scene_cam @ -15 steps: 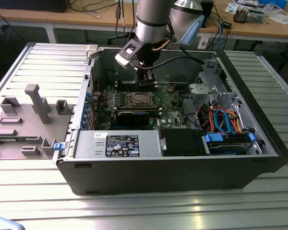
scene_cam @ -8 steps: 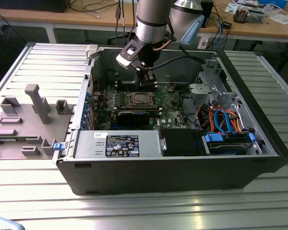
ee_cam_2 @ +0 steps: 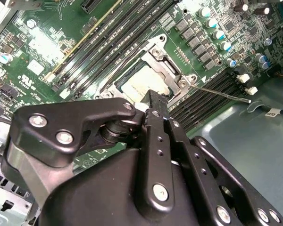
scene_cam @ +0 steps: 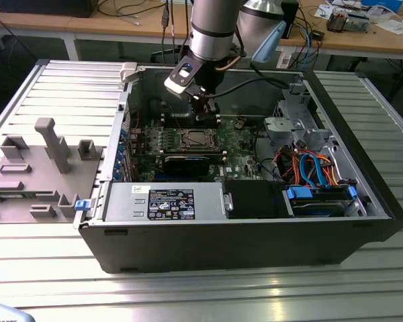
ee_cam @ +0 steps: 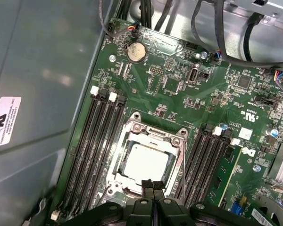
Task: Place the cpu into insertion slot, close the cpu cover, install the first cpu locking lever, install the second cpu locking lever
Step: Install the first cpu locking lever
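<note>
While the arm stands inside the open computer case (scene_cam: 255, 236), its gripper (ee_cam: 152, 184) hangs just above the insertion slot (ee_cam: 124, 159) on the green motherboard (ee_cam: 170, 75). Its fingertips are pressed together and hold nothing. The cpu (ee_cam: 146, 162) lies flat in the slot, framed by the silver cpu cover (ee_cam: 132, 133).

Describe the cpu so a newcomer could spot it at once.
In the open computer case, find the green motherboard. Between its two banks of long black memory slots sits the cpu cover, a silver frame. The cpu is the flat, square, silver-grey plate in its window, unlike the round coin battery.
</note>
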Robot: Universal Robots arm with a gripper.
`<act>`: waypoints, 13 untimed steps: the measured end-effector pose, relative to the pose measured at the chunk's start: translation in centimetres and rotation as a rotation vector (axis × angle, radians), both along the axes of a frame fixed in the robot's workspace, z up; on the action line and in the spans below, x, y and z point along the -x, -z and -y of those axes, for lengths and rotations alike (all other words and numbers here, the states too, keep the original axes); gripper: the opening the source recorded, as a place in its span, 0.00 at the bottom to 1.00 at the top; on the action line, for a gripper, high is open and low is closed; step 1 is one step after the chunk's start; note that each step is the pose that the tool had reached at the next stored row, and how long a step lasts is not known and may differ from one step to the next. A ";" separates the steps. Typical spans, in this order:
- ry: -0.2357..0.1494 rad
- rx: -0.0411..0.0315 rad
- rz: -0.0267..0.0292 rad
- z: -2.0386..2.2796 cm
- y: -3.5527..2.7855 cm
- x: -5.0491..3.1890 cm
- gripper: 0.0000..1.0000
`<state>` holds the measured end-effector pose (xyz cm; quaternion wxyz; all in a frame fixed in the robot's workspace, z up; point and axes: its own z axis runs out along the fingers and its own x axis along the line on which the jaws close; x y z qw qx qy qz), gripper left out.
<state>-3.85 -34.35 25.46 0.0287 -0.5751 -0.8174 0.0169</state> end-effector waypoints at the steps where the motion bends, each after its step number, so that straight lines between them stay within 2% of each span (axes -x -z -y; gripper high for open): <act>1: -0.005 -0.0001 0.0000 0.00 0.00 0.00 0.11; 13: -0.069 0.0000 0.0000 0.00 0.00 0.00 0.11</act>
